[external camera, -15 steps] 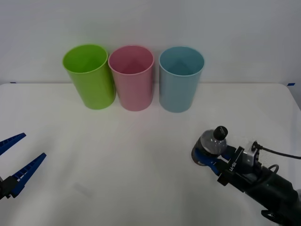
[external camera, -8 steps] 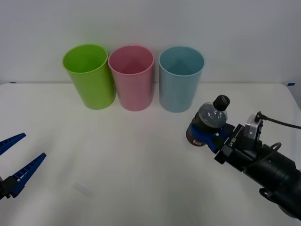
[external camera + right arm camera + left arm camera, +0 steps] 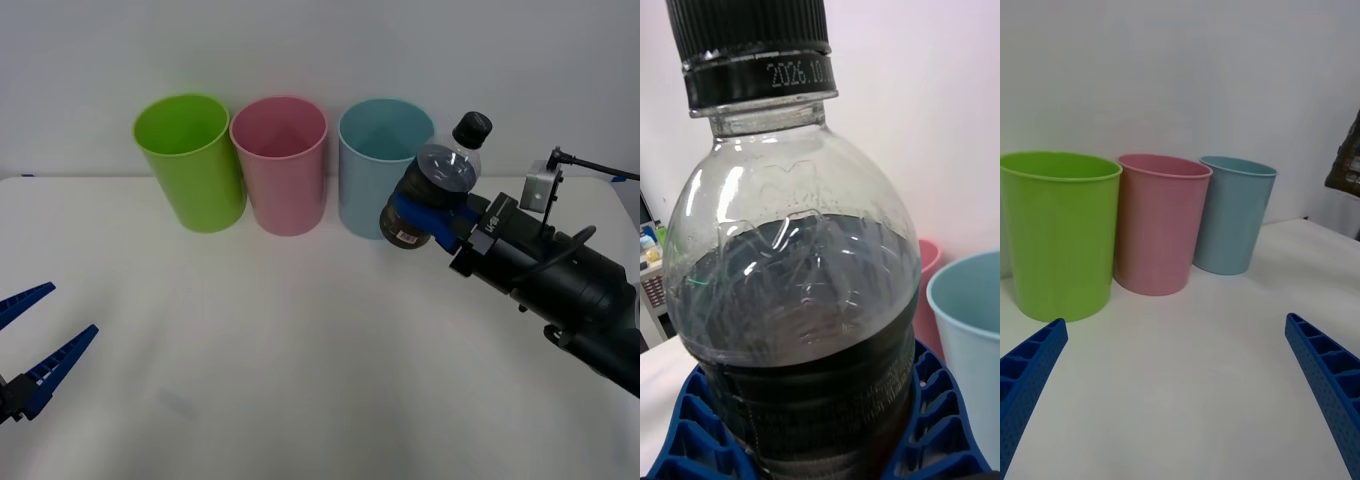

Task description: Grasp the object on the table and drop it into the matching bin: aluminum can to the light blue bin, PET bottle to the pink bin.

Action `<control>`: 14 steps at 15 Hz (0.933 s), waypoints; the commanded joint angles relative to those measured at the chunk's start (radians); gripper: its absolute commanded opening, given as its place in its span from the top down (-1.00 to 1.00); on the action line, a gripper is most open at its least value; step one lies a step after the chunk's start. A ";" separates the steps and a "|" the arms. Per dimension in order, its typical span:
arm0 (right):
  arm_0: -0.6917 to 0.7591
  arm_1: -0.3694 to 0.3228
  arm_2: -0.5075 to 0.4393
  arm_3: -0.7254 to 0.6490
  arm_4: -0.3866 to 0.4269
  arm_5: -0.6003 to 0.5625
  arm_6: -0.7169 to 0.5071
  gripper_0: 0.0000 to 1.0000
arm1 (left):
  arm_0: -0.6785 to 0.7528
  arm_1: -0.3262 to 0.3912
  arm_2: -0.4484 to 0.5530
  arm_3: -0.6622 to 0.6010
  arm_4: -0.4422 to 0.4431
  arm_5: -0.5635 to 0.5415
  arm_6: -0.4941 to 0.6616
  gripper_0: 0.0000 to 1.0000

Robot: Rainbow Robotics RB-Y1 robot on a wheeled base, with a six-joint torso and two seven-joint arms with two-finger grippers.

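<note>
You are carrying the PET bottle [image 3: 432, 195] toward the bins.
Front view: right pincer [image 3: 428, 213] holds it aloft, at 3 o'clock from the light blue bin [image 3: 380, 170]; next, go to 9 o'clock, above the pink bin [image 3: 283, 165]. Right wrist view: fingers [image 3: 944, 409] clasp its label. Left wrist view: left pincer [image 3: 1180, 390] wide, idle above the counter [image 3: 300, 350].

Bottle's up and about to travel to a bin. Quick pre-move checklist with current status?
1. Right pincer shut on the small clear dark-filled plastic bottle: ok.
2. Bottle clear of the white table: ok.
3. Black cap on: ok.
4. Bottle over the tall pink plastic bin: not ok, it hangs beside the light blue bin.
5. Left pincer open, low at the table's left, out of the path: ok.
</note>
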 commanded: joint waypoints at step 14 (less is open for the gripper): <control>-0.437 0.180 0.015 0.221 0.346 0.084 -0.288 1.00 | 0.000 0.000 0.000 0.000 0.000 0.000 0.000 -1.00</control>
